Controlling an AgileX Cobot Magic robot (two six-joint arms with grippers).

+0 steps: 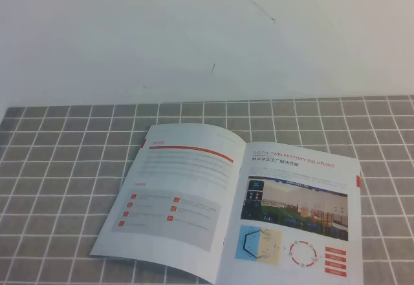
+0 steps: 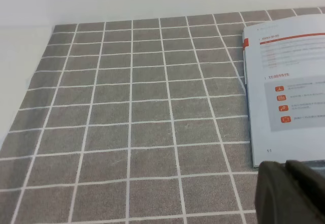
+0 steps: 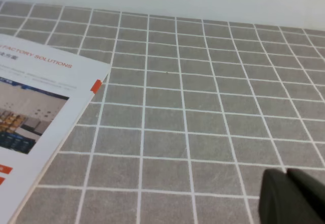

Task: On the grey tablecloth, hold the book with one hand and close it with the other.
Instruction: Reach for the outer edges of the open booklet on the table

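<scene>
- The book (image 1: 236, 204) is seen lying open and flat on the grey tablecloth (image 1: 65, 162), in the lower middle of the exterior high view, with its far edge turned slightly to the right.
- On its left page, a red band is placed near the top and small red icons are arranged below it; on its right page, a red heading, a wide photo and coloured diagrams are printed.
- The tablecloth is spread on a white counter (image 1: 194, 33), which is visible beyond the far edge of the cloth.
- In the exterior high view, no arm is shown.
- In the left wrist view, only a dark part of the left pincer (image 2: 292, 193) is seen at the lower right corner, just beside the near corner of the left page; it cannot be told whether it is spread or pressed together.
- In the right wrist view, a dark part of the right pincer (image 3: 292, 198) is seen at the lower right corner, above bare cloth and well apart from the right page; its state cannot be told either.
</scene>
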